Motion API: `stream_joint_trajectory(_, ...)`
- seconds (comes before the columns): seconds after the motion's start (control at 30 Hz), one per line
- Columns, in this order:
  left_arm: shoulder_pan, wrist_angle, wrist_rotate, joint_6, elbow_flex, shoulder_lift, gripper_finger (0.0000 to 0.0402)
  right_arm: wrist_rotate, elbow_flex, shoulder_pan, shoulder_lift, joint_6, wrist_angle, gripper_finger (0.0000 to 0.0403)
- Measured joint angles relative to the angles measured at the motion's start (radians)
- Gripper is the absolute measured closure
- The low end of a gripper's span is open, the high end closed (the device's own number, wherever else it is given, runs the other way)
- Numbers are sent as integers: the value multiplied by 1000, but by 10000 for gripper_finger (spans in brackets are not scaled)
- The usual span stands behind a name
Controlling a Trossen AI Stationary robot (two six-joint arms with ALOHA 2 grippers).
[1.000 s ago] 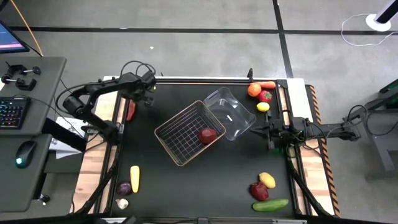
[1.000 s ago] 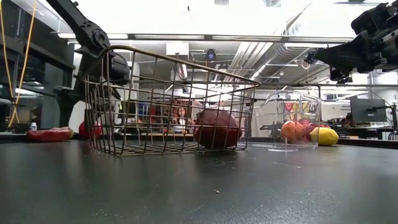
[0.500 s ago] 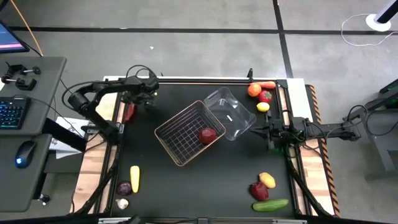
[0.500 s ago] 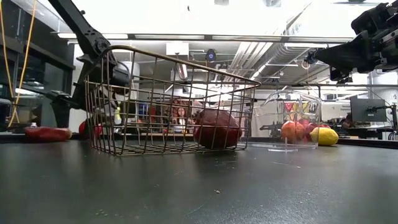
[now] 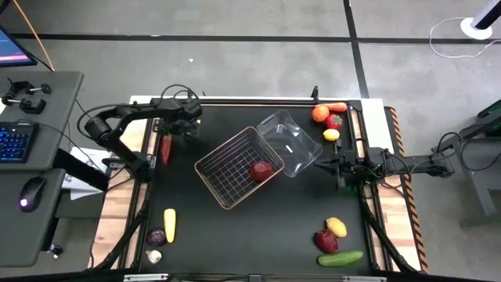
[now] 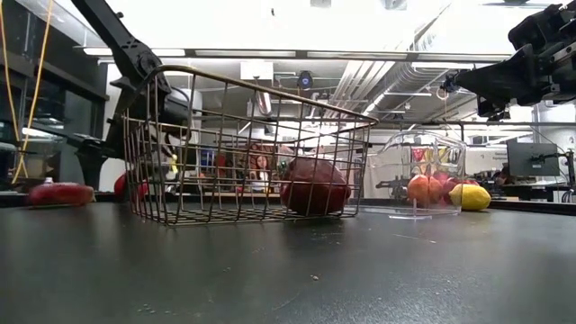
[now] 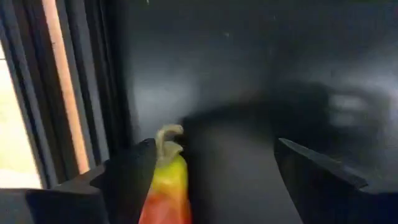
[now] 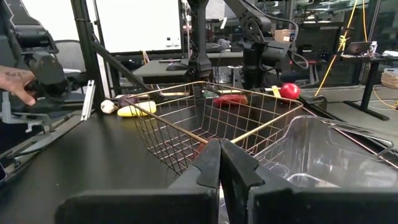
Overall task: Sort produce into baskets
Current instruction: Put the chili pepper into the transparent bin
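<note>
Left gripper (image 5: 178,129), upper left of the high view, jaws spread on either side of a red pepper (image 5: 165,146) whose yellow-green stem end (image 7: 166,180) shows between its fingers (image 7: 127,177). Right gripper (image 5: 325,164), centre right, clenched empty beside the tub (image 5: 291,145). Wire basket (image 5: 235,167), centre, holds a red apple (image 5: 261,170).

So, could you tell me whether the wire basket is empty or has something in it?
Not empty. The wire basket holds one dark red piece of produce, seen inside its mesh from above and resting on its floor in the low view.
</note>
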Motion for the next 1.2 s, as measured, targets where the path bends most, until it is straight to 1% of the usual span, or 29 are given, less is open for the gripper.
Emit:
stream_joint_trajectory(0.13,14,-34,-21,46,16,-26,100,0,0,0,0,0,0,402)
stream_joint_trajectory(0.33,8,-96,-65,59,29,-65,101,0,0,0,0,0,0,402)
stream_joint_trajectory(0.4,0,-143,-72,45,29,-72,101,0,0,0,0,0,0,402)
stream_joint_trajectory(0.5,-9,-208,-66,24,26,-73,101,0,0,0,0,0,0,402)
stream_joint_trajectory(0.6,-19,-248,-35,19,8,-74,101,0,0,0,0,0,0,402)
stream_joint_trajectory(0.83,-43,-218,49,-47,-62,-74,101,0,0,0,0,0,0,402)
stream_joint_trajectory(1.1,-46,-114,76,-60,-114,-75,101,0,0,0,0,0,0,402)
stream_joint_trajectory(1.2,-47,-100,84,-40,-114,-75,112,0,0,0,0,0,0,402)
